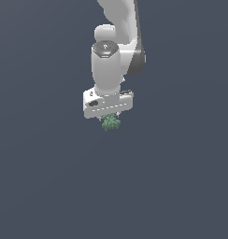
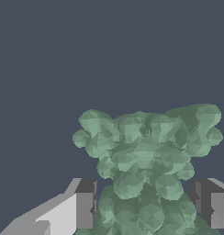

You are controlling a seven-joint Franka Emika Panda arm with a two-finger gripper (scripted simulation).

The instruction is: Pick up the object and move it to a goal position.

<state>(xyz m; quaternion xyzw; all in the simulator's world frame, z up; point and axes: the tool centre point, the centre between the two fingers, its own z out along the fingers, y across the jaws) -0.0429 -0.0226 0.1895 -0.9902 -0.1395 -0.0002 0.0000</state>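
The object [image 1: 110, 123] is a small, lumpy, muted-green cluster right under the white gripper [image 1: 109, 116] in the exterior view. In the wrist view the object [image 2: 146, 156] fills the gap between the two dark fingertips [image 2: 85, 204], and its lower part sits between the pads and touches them on both sides. The gripper [image 2: 148, 212] is shut on the object. The fingers are mostly hidden behind the hand in the exterior view. The object's bumpy top spreads out beyond the fingertips.
The white arm [image 1: 117, 28] rises from the gripper to the upper edge of the exterior view. The background is a plain dark blue-grey surface [image 1: 46, 177] with no other objects, edges or goal marker in view.
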